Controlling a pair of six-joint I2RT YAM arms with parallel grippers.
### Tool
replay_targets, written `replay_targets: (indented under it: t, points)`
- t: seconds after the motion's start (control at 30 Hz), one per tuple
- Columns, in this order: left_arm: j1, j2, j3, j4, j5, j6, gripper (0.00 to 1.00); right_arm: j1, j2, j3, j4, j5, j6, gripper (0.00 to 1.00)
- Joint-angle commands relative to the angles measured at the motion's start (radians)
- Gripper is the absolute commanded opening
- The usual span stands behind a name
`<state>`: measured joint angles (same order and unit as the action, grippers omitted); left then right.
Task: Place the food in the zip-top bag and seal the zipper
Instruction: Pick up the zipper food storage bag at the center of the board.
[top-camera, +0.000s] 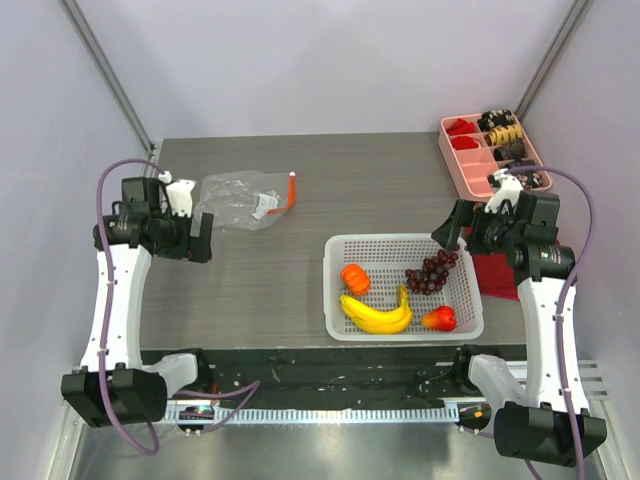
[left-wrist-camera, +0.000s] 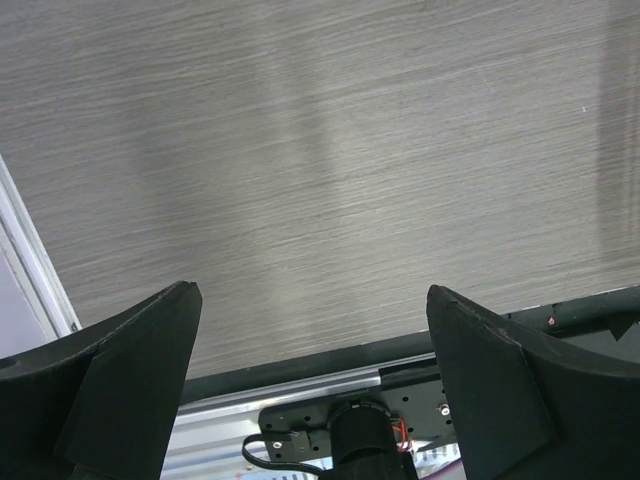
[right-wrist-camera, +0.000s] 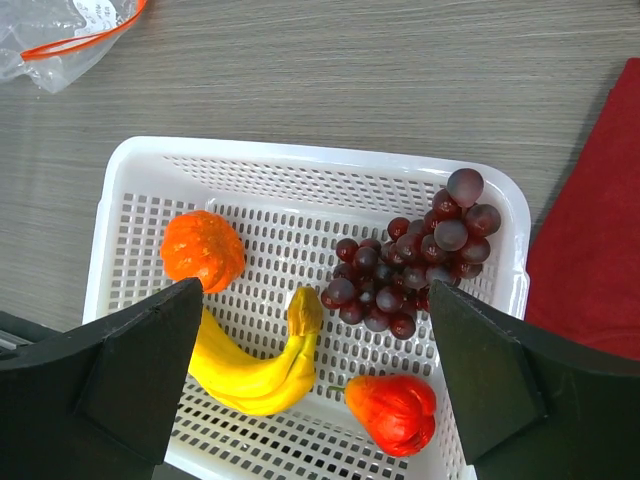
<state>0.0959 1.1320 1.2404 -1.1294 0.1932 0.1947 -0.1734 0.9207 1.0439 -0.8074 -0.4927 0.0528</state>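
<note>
The clear zip-top bag (top-camera: 240, 200) lies flat at the back left of the table, its orange-red zipper (top-camera: 291, 190) on its right side; a corner shows in the right wrist view (right-wrist-camera: 60, 35). The banana bunch (top-camera: 378, 314) (right-wrist-camera: 255, 360), orange pumpkin (top-camera: 355, 278) (right-wrist-camera: 202, 250), purple grapes (top-camera: 432, 271) (right-wrist-camera: 415, 265) and red-orange fruit (top-camera: 440, 319) (right-wrist-camera: 393, 412) lie in the white basket (top-camera: 336, 250) (right-wrist-camera: 300, 160). My left gripper (top-camera: 200, 239) (left-wrist-camera: 312, 380) is open and empty, near the bag's left. My right gripper (top-camera: 450, 228) (right-wrist-camera: 315, 385) is open and empty, above the basket.
A pink compartment tray (top-camera: 470, 172) with small dark, red and yellow rolled-up socks stands at the back right. A red cloth (top-camera: 492, 275) (right-wrist-camera: 590, 230) lies right of the basket. The table's front edge and a metal rail (left-wrist-camera: 300, 380) show below the left gripper.
</note>
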Motion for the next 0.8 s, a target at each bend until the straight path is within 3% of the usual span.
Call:
replay_targets:
  t: [0.0, 0.2, 0.53, 0.77]
  points:
    - [-0.03, 0.035, 0.088, 0.042, -0.031, 0.009, 1.0, -0.006, -0.023, 0.011, 0.036, -0.026, 0.004, 1.0]
    - [-0.074, 0.178, 0.226, 0.046, -0.044, -0.001, 1.0, -0.006, -0.008, 0.005, 0.042, -0.003, -0.007, 1.0]
    - [-0.218, 0.552, 0.672, 0.025, -0.107, -0.028, 1.0, -0.006, 0.069, 0.065, 0.06, 0.014, 0.07, 1.0]
    - [-0.35, 0.837, 0.878, -0.035, -0.126, -0.032, 0.96, -0.018, 0.128, 0.045, 0.083, -0.173, 0.097, 1.0]
